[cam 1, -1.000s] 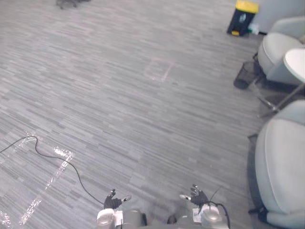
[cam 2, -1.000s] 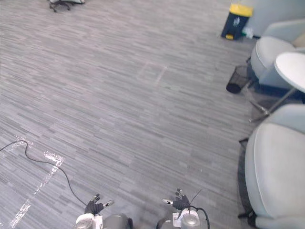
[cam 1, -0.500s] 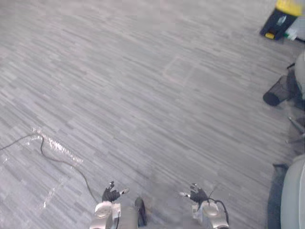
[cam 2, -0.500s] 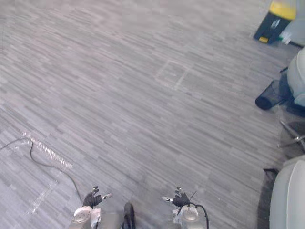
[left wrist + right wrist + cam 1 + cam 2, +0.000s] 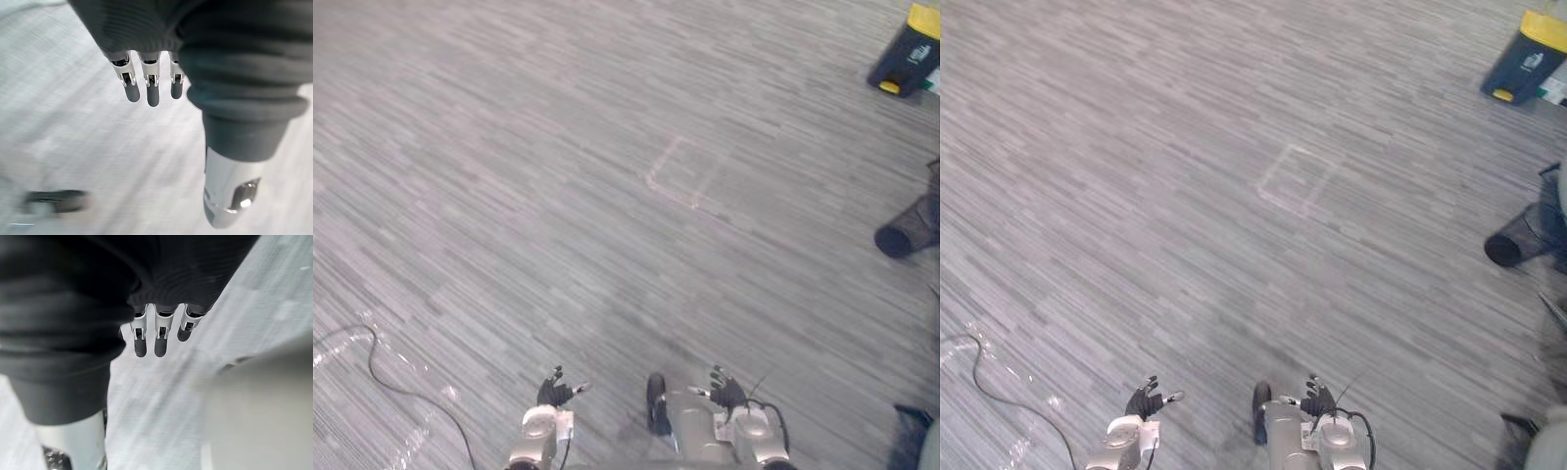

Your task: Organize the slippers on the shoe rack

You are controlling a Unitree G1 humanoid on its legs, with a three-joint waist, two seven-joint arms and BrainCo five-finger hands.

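The grey striped carpet floor (image 5: 509,176) spreads out ahead of you. Where the slippers and the shoe rack stand, you cannot tell from here. Neither robot hand carries one, so I judge you are in the searching step, turning the body to find them.

Against a second ago, the whole picture has shifted, which means the head camera has swung, not that things have moved. The pale armchairs and the round white table have slid off past the right edge. The dark bin with a yellow lid (image 5: 911,61) now sits hard in the far right corner. The black mesh wastebasket (image 5: 906,233), standing upright, is close to the right edge too. The pale taped square outline (image 5: 687,174) on the carpet has drifted toward the middle. The shiny clear tape strips (image 5: 411,446) lie low on your left.

The left robot hand (image 5: 555,392) and the right robot hand (image 5: 724,392) hang low in front of you, well apart, as they did before. In the wrist views the left fingers (image 5: 152,90) and the right fingers (image 5: 159,338) point at a slant towards the carpet, released and empty. That carry probably suits walking: nothing to drop, and both hands are free to grasp.
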